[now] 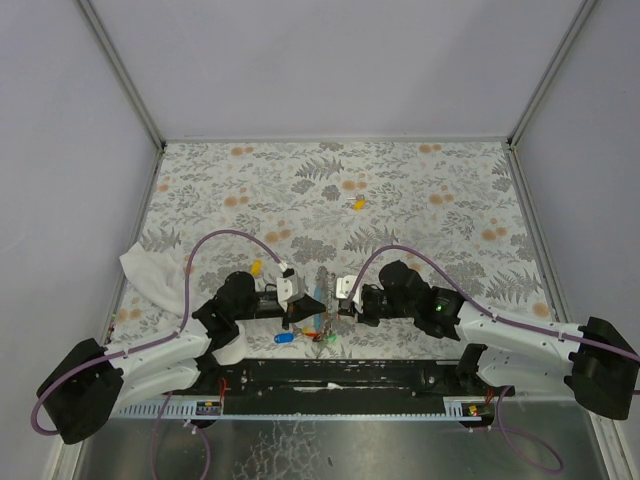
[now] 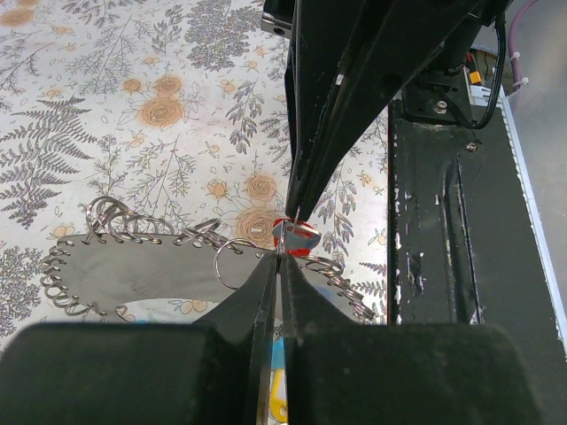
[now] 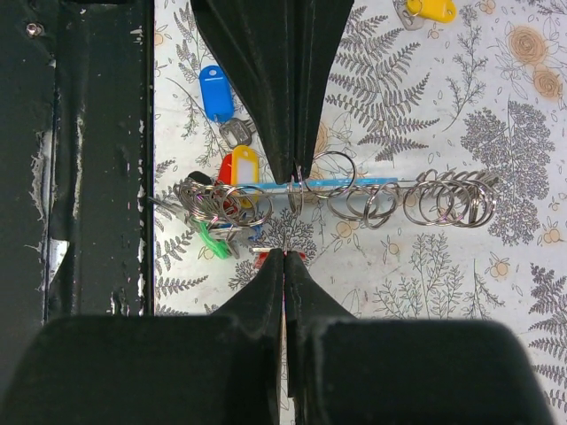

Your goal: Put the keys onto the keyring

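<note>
- The keyring (image 3: 390,197) is held up above the bench (image 1: 420,190), close to the middle of the near edge. It shows as a long row of metal rings strung along a light-blue bar, running away from that edge.
- A cluster of keys gathers at the end of the keyring nearest the near edge. It includes a blue key (image 3: 215,91), a yellow-tagged key (image 3: 244,166) and a green key (image 3: 211,241). Which ring each one hangs on cannot be made out.
- The left end effector (image 2: 279,258) comes in from the left side with its jaws pressed together. Its tips sit at the line of rings, just beside one larger ring. It pinches a ring.
- The right end effector (image 3: 283,254) comes in from the right side, nose to nose with the left one. Its jaws are closed on the red key (image 2: 297,237), whose red head shows on either side of the tips.
- The two sets of tips almost touch, directly at the keyring.
- A loose yellow key (image 1: 357,203) lies well apart, out toward the far edge near the middle of the bench.
- A second yellow key (image 1: 256,268) shows just beside the left arm.
- A white cloth (image 1: 150,268) is bunched against the left edge.
</note>
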{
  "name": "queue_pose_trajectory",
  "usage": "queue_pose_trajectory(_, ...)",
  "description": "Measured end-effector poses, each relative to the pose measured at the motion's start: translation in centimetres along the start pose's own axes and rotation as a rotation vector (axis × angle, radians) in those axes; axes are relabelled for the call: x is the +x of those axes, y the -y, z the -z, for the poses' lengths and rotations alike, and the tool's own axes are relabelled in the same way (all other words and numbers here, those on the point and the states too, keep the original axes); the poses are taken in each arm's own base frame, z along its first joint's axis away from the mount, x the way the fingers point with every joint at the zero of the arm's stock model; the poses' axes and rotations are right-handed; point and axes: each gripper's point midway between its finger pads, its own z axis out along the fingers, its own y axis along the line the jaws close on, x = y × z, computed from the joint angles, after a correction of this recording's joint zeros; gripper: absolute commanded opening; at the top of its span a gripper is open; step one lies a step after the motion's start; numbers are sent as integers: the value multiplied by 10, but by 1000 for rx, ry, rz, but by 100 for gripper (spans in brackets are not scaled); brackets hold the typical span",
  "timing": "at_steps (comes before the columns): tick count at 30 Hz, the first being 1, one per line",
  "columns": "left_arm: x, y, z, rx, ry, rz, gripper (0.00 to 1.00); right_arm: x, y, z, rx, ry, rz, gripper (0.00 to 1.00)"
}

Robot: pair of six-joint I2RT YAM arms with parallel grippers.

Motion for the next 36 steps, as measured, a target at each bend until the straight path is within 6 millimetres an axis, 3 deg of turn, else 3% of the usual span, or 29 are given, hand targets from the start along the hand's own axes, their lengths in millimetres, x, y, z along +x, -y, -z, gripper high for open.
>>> queue_pose_trajectory(36,-3,-6,-2,-28,3,-2,0,-8,5,-4,20,26,-23,0)
